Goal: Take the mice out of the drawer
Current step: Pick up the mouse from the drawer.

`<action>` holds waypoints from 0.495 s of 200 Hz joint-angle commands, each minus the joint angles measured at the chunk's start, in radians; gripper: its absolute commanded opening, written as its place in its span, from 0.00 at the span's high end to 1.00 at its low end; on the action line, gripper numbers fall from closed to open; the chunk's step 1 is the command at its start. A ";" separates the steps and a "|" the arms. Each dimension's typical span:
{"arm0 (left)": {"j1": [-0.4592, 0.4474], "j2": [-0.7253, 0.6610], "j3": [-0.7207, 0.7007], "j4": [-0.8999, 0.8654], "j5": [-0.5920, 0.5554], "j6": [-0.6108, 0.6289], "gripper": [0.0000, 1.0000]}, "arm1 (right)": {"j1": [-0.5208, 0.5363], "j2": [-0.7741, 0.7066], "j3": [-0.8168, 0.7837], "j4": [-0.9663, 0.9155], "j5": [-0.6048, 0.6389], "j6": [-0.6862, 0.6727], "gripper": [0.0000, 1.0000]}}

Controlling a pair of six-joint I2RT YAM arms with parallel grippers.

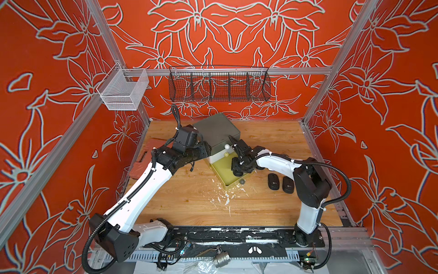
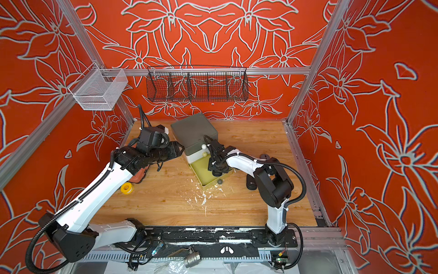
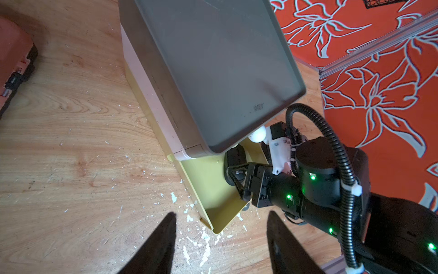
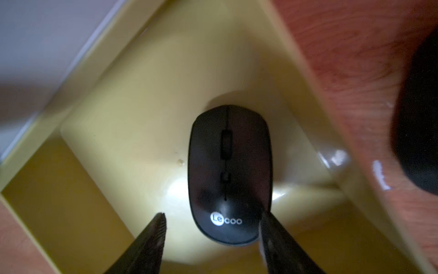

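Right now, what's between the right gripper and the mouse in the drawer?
Nothing; right wrist view shows only bare drawer floor between right gripper and mouse.

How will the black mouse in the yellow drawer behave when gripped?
The black oval plastic mouse looks hard-shelled, so probably stiff. Its smooth curved sides may slip when pinched. Lying flat in the yellow drawer, it likely slides, not rolls.

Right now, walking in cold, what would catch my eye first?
The orange-red walls with big pale flower outlines, all around. Then the yellow drawer pulled open at mid-table, where the right gripper hangs open over a black mouse. More black mice lie on the wooden table to the drawer's right.
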 commanded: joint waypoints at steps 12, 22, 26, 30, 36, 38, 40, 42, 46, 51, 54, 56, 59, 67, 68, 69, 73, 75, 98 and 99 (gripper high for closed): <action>-0.006 0.001 0.025 0.006 0.010 0.009 0.41 | 0.015 -0.020 0.055 -0.083 0.081 0.049 0.33; -0.006 0.002 0.027 0.007 0.014 0.011 0.41 | 0.015 -0.018 0.055 -0.096 0.108 0.040 0.32; -0.006 0.003 0.028 0.007 0.015 0.011 0.41 | 0.015 -0.015 0.059 -0.105 0.112 0.038 0.32; -0.006 0.003 0.027 0.008 0.017 0.012 0.41 | 0.015 -0.010 0.063 -0.114 0.118 0.037 0.32; -0.006 0.004 0.026 0.011 0.021 0.012 0.41 | 0.015 -0.001 0.071 -0.130 0.124 0.042 0.31; -0.006 0.004 0.025 0.013 0.022 0.011 0.41 | 0.015 0.003 0.073 -0.134 0.125 0.043 0.31; -0.006 0.003 0.025 0.014 0.023 0.012 0.41 | 0.015 0.006 0.075 -0.137 0.125 0.046 0.31; -0.006 0.004 0.024 0.015 0.023 0.013 0.41 | 0.015 0.008 0.076 -0.140 0.125 0.048 0.31; -0.006 0.005 0.023 0.017 0.024 0.014 0.41 | 0.015 0.015 0.078 -0.143 0.123 0.054 0.31; -0.006 0.005 0.023 0.018 0.024 0.014 0.41 | 0.015 0.021 0.080 -0.144 0.122 0.062 0.31; -0.006 0.006 0.023 0.018 0.025 0.014 0.41 | 0.016 0.024 0.080 -0.145 0.124 0.066 0.31; -0.006 0.008 0.023 0.018 0.025 0.015 0.41 | 0.017 0.026 0.080 -0.145 0.124 0.071 0.31; -0.006 0.008 0.024 0.018 0.025 0.015 0.41 | 0.017 0.028 0.081 -0.143 0.125 0.079 0.30; -0.006 0.008 0.024 0.019 0.023 0.015 0.41 | 0.017 0.036 0.085 -0.145 0.131 0.099 0.30; -0.006 0.008 0.024 0.020 0.022 0.015 0.41 | 0.018 0.038 0.085 -0.145 0.132 0.101 0.29; -0.006 0.008 0.025 0.021 0.023 0.015 0.41 | 0.018 0.039 0.087 -0.146 0.133 0.103 0.29; -0.006 0.009 0.025 0.021 0.021 0.014 0.41 | 0.018 0.045 0.090 -0.146 0.137 0.114 0.28; -0.006 0.007 0.025 0.023 0.021 0.013 0.41 | 0.018 0.047 0.092 -0.149 0.139 0.116 0.28; -0.006 0.009 0.025 0.038 0.023 0.011 0.41 | 0.017 0.077 0.116 -0.152 0.148 0.174 0.25; -0.006 0.009 0.025 0.039 0.023 0.011 0.41 | 0.018 0.078 0.118 -0.153 0.148 0.176 0.24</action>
